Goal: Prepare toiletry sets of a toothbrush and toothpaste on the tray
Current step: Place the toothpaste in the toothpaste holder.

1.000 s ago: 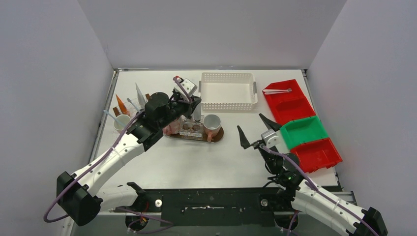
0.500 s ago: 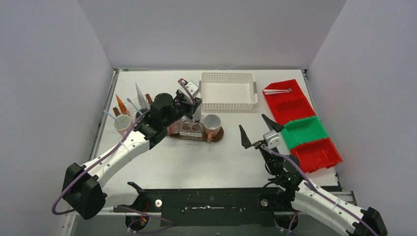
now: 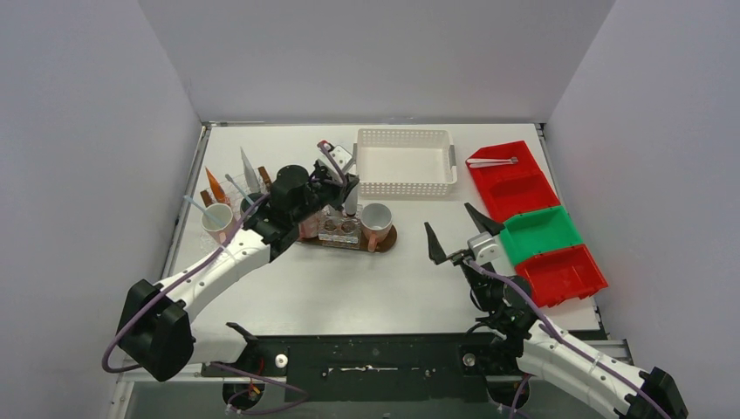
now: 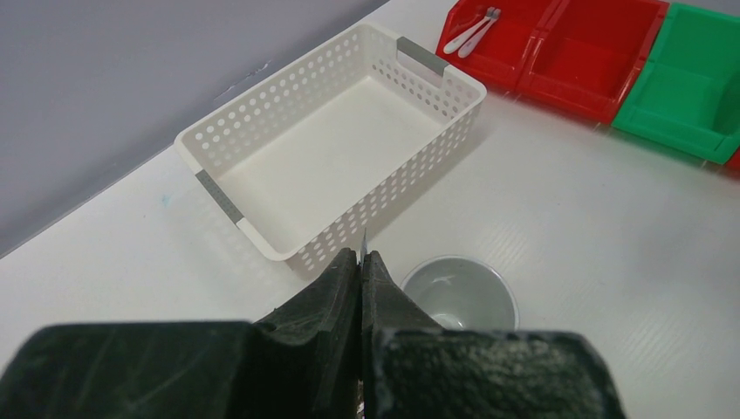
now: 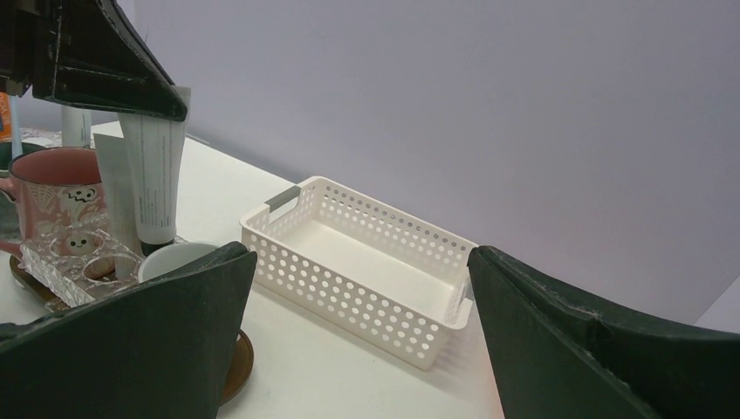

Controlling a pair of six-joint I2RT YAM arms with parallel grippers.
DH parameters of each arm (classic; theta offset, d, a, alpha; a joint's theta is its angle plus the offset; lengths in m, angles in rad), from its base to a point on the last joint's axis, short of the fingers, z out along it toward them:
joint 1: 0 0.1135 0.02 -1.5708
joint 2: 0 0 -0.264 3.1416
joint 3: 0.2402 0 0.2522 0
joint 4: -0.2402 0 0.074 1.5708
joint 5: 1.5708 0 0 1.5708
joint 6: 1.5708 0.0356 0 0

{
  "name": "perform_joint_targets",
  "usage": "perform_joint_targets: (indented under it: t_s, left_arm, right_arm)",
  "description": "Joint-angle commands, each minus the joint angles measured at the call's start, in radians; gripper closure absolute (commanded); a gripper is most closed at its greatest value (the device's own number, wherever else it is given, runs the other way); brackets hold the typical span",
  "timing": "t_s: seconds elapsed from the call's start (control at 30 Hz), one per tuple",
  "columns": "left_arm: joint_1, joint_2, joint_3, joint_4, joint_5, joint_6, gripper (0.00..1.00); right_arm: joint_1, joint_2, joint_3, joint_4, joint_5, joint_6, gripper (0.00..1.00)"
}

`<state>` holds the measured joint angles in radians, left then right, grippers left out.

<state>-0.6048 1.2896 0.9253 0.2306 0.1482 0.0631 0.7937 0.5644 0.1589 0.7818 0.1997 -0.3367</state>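
The left tool (image 4: pixel 360 262) is pressing its two fingers together on the flat crimped end of a white tube (image 5: pixel 154 175), holding it upright with the dark cap pointing down. The tube is hanging over the brown tray (image 3: pixel 385 240), between the patterned pink mug (image 5: pixel 52 188) and the white mug (image 4: pixel 458 292). It is just beside the white mug's rim, not inside it, and I cannot tell whether the cap is touching anything. A pale tube (image 5: pixel 112 188) is standing right behind it, next to a clear holder (image 5: pixel 65 262) with round holes, also on the tray.

The right tool (image 3: pixel 455 231) is hovering over the counter (image 3: pixel 349 284) to the right of the tray, spread wide and gripping nothing. It is facing the perforated white basket (image 3: pixel 406 188).

Left of the tray, a pinkish-white mug (image 3: pixel 216 218) is sitting on the counter with a slim toothbrush (image 3: pixel 197 206) leaning in it. An orange tube (image 3: pixel 214 185) and a grey tube (image 3: pixel 249 170) are sticking up just behind it.

A red bin (image 3: pixel 510 188), a green bin (image 3: pixel 537 231) and another red bin (image 3: pixel 572 272) are lining the counter's right side.
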Motion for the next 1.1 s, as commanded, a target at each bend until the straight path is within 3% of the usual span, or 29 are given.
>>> perform_joint_targets:
  t_s: [0.0,1.07]
  left_arm:
    - [0.008,0.000,-0.003,0.111,0.032,-0.003,1.00]
    - [0.022,0.096,-0.043,0.151,0.028,-0.021,1.00]
  right_arm:
    - [0.005,-0.011,-0.007,0.079,0.005,-0.003,0.00]
    - [0.006,-0.027,-0.013,0.082,-0.023,0.001,0.00]
